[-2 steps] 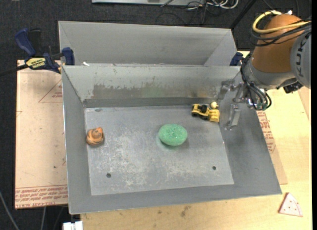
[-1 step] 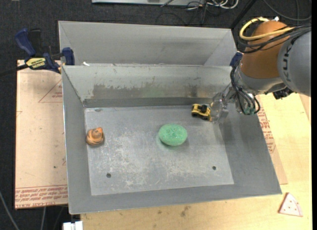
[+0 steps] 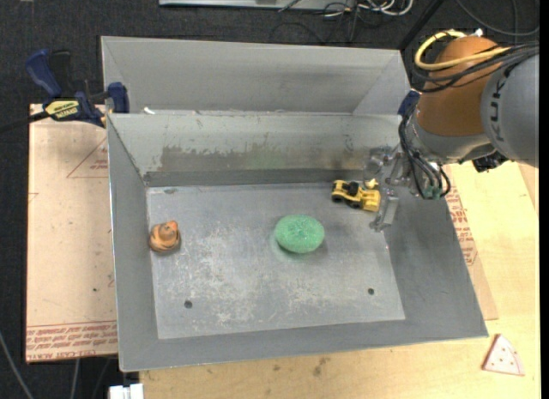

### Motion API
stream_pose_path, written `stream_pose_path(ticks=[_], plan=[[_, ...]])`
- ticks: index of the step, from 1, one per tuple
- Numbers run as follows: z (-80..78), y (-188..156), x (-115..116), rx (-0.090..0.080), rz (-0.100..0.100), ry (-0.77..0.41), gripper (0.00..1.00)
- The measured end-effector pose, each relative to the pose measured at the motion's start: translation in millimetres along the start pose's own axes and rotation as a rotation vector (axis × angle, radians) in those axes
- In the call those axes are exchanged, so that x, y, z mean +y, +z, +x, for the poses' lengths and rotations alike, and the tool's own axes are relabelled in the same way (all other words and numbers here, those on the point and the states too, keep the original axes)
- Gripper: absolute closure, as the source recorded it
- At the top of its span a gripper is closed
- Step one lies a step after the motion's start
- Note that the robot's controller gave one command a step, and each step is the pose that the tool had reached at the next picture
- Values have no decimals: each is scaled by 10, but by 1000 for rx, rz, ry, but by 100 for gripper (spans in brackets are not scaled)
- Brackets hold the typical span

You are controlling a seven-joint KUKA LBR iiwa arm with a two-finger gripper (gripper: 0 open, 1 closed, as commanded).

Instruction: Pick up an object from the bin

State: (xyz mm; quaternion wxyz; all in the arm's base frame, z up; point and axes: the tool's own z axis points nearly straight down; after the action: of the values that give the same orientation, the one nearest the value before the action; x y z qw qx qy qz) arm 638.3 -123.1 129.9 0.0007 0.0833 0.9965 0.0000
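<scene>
My gripper (image 3: 383,208) hangs at the bin's right side, near the back wall, its grey fingers pointing down. A small yellow and black toy digger (image 3: 354,194) lies just left of the fingers, close to them; nothing shows between the fingers. A round green scrubbing pad (image 3: 299,234) rests on the bin floor near the middle, left of and below the gripper. A small orange and brown knob-shaped piece (image 3: 165,236) stands far off at the bin's left side.
The arm with its orange cover and cables comes in over the bin's right rim. The sloped right wall lies directly beneath the gripper.
</scene>
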Motion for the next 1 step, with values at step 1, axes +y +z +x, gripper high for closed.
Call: stream_pose_path(ticks=[1], plan=[[0,0,0,0,0,0,0]])
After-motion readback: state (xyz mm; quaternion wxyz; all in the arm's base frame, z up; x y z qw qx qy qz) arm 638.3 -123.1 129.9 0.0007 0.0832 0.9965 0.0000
